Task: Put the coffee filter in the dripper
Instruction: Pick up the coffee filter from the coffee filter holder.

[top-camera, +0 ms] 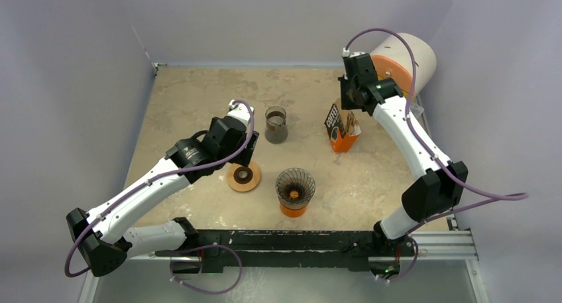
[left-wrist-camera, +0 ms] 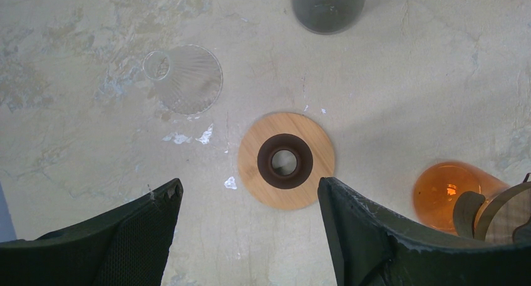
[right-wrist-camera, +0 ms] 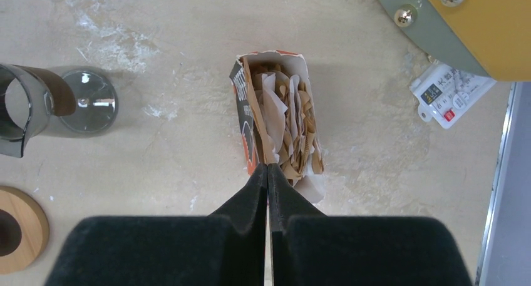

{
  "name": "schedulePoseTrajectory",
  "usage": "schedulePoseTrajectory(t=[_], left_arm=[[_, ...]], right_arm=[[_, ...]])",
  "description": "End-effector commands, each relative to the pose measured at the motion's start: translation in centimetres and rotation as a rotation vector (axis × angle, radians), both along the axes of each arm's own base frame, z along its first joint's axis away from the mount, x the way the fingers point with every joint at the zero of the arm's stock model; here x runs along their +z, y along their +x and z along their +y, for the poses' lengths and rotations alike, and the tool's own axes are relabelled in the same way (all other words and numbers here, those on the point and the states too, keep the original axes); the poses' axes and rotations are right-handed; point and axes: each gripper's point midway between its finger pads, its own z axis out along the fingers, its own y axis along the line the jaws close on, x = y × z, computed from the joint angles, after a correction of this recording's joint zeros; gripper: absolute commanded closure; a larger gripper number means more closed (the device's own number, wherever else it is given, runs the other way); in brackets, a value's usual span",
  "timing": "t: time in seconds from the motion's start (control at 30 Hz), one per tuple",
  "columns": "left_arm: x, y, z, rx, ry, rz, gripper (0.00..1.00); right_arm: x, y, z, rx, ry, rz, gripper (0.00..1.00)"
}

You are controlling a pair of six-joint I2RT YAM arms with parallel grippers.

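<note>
Two robot arms work at a mottled beige worktop. R. claw, fingers pressed together on the edge of a thin brown paper filter, hangs over the near end of an open orange carton. The carton is packed w/ brown and white paper coffee filters. Claw tips overlap the carton's near rim in view; whether they touch it cannot be told. The carton stands right of centre, near a grey glass jug.

L. claw, spread wide and holding nothing, hovers over a round wooden disc w/ a dark ringed hole in its middle. The dripper, a wire cone on an orange base, stands just right of the disc toward the front edge, well apart from the carton. A clear ribbed glass cone lies on its side beyond the disc. An orange-and-white drum fills the far right corner.
</note>
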Motion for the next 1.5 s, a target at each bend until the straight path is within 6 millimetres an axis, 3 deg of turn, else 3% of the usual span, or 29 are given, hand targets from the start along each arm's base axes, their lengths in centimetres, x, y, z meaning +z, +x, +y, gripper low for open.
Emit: schedulePoseTrajectory(t=[0.0,0.3,0.6,1.0,1.2,1.47], left_arm=[[0.6,0.2,0.1,-0.005,-0.008,-0.021,0.22],[1.0,0.1,0.2,0.006,-0.029,-0.029,0.22],[1.6,-0.2,-1.4,-0.010,-0.114,-0.001,0.22],[6.7,-2.6,-6.6,-0.093,-0.542,0.043,0.17],[10.4,-3.8,-8.3,-0.126,-0.779,0.024,0.11],[13.6,-5.7,-10.9,-0.236,-1.083,0.043,0.09]], right_arm=[[3.8,-0.8,-0.1,0.021,0.009,-0.069,1.00],[7.7,-3.0,1.1,0.072,0.086,-0.140,1.00],[11.2,-5.6,3.4,0.159,0.176,-0.210,1.00],[15.5,-10.3,9.4,0.414,0.443,-0.297,1.00],[17.9,-13.0,11.5,0.536,0.593,-0.324,1.00],[21.5,-16.7,13.7,0.688,0.803,-0.352,1.00]])
